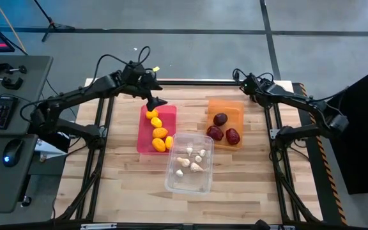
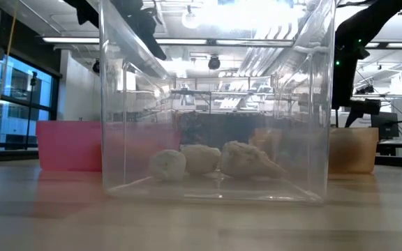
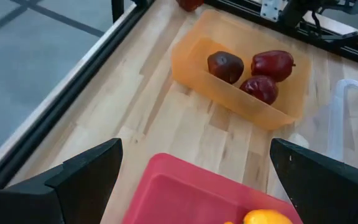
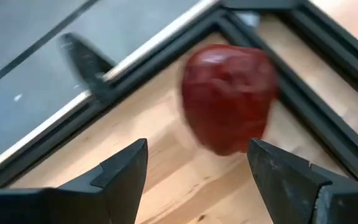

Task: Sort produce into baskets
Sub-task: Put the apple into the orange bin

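The clear bin [image 2: 211,104] fills the low view's centre, garlic bulbs [image 2: 201,159] on its floor. On the worktop [image 1: 107,185], in the high view it sits lower centre, the pink bin [image 1: 147,137] with lemons [image 1: 160,133] upper left of it, the orange bin [image 1: 235,110] with three beets [image 1: 220,119] upper right. The left claw [image 1: 156,101] hangs released over the pink bin's top edge. The right claw [image 4: 194,165], released, faces one beet [image 4: 229,98] in the worktop's top right corner.

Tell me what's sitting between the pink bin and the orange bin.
The clear bin's upper end, in the high view; further up, bare wooden tabletop separates the pink bin from the orange bin. The left wrist view shows the same.
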